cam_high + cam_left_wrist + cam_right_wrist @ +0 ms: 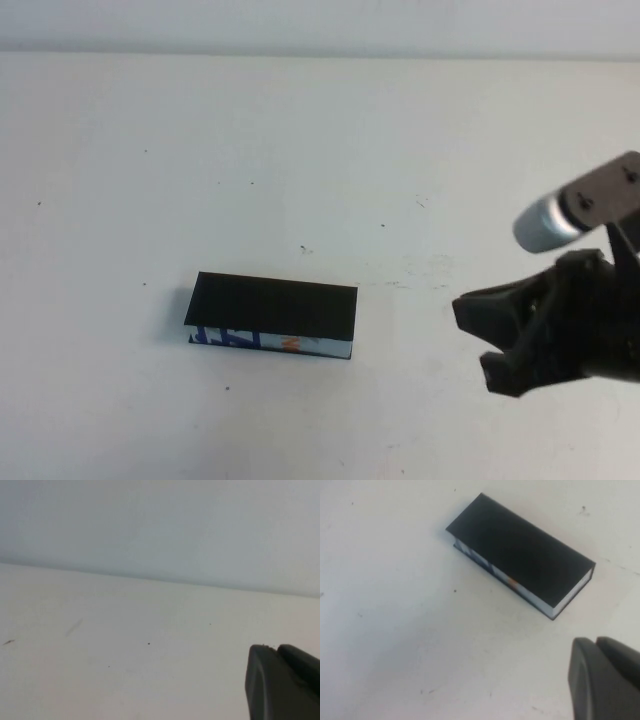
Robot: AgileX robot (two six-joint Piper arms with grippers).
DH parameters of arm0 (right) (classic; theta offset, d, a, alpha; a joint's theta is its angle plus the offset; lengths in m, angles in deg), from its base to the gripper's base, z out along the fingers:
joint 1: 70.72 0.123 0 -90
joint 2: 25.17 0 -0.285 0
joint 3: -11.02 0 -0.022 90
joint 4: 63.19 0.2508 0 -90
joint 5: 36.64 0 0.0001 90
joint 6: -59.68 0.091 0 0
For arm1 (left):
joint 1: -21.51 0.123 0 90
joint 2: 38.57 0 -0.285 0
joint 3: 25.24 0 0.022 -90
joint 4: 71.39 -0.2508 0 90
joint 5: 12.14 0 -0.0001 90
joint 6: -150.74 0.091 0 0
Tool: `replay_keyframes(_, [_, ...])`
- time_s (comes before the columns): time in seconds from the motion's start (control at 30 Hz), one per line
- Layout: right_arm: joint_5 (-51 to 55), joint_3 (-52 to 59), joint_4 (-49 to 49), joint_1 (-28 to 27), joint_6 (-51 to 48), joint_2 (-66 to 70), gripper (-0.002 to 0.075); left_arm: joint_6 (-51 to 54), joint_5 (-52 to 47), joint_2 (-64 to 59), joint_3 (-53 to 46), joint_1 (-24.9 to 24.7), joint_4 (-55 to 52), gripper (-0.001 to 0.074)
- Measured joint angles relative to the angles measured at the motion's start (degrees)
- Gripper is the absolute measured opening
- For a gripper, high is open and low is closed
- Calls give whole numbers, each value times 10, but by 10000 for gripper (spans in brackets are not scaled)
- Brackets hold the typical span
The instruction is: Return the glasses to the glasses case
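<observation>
A pale, off-white tabletop (150, 150) filled nearly the whole high view, marked only by a few small dark specks and faint scuffs (one speck sat just beyond the case's far edge). Along the far side it met a plain, light wall (160, 525), equally bare.

The glasses case (272, 314) lay flat on the tabletop, a little left of centre and toward the near side. It was a long rectangular black box with its flap lid down, the top matte and unmarked. Its front face, turned toward the robot, showed a narrow band printed in blue, white and orange. The glasses themselves could not be seen in any view.

The right end effector (485, 335) hovered above the tabletop to the right of the case, well apart from it, its dark fingers closed and pointing toward the case, with nothing between them. The left end effector (282, 682) appeared only in its own wrist view, as a dark finger over bare tabletop; it was closed.
</observation>
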Motion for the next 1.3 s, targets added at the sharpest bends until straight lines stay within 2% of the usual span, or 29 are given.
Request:
replay_keyframes(0.37, [-183, 143, 23, 0, 1, -111, -11, 0, 20, 0, 0, 0, 22, -4])
replay_keyframes(0.77, [-187, 159, 32, 0, 1, -113, -11, 0, 21, 0, 0, 0, 23, -4])
replay_keyframes(1.0, [-260, 176, 16, -3, -1, -130, -11, 0, 21, 0, 0, 0, 23, -4])
replay_keyframes(1.13, [-306, 238, 13, -65, -7, -168, -11, 0, 21, 0, 0, 0, 23, -4])
replay_keyframes(1.3, [-335, 364, 13, -198, -12, -274, -11, 0, 21, 0, 0, 0, 23, -4])
